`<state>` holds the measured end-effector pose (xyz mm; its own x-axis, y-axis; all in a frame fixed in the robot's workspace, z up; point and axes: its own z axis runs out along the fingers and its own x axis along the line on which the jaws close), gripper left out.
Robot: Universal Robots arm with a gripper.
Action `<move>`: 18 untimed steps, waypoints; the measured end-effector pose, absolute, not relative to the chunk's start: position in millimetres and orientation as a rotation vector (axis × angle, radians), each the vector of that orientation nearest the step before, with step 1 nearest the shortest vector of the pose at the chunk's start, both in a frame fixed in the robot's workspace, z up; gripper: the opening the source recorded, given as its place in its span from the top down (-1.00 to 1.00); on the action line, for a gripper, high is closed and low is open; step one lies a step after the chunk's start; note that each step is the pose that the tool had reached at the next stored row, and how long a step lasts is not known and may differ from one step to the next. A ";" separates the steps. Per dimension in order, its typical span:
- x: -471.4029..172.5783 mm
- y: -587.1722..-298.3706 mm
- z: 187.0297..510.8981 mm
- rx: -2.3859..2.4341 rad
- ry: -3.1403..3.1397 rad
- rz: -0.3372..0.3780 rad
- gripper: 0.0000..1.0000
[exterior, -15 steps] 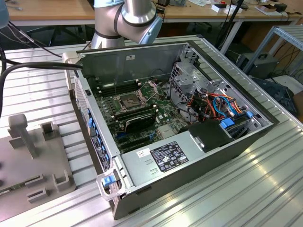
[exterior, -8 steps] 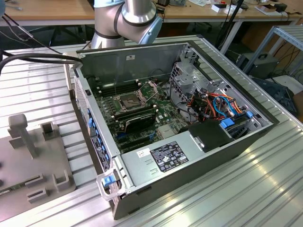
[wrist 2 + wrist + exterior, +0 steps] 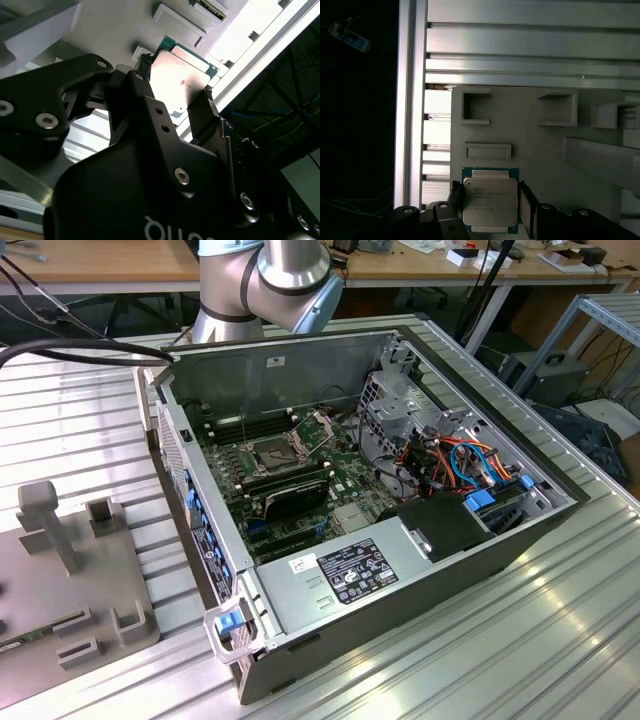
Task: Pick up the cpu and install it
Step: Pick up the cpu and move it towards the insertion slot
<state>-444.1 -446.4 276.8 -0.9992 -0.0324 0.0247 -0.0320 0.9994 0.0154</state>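
Ribbed aluminium worktop (image 3: 530,40) carries a grey fixture plate (image 3: 535,150), and above that plate, near its edge, the cpu (image 3: 489,200) is held flat, metal face up, squarely between your jaws. They look clamped on two opposite edges of it. Being square, the chip has no long axis to favour, and the open computer case (image 3: 380,490) stands beside the plate.

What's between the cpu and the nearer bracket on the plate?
A low rectangular frame on the plate, just past the cpu, in the first wrist view.
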 end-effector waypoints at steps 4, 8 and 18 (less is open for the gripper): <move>-444.1 -446.4 276.9 0.050 -3.116 -0.023 -0.09; -444.1 -446.4 277.1 0.050 -3.116 -0.023 -0.09; -444.1 -446.3 292.9 0.050 -3.116 -0.024 -0.09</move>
<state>-444.1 -446.3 292.9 -0.9992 -0.0324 0.0248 -0.0320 0.9994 0.0155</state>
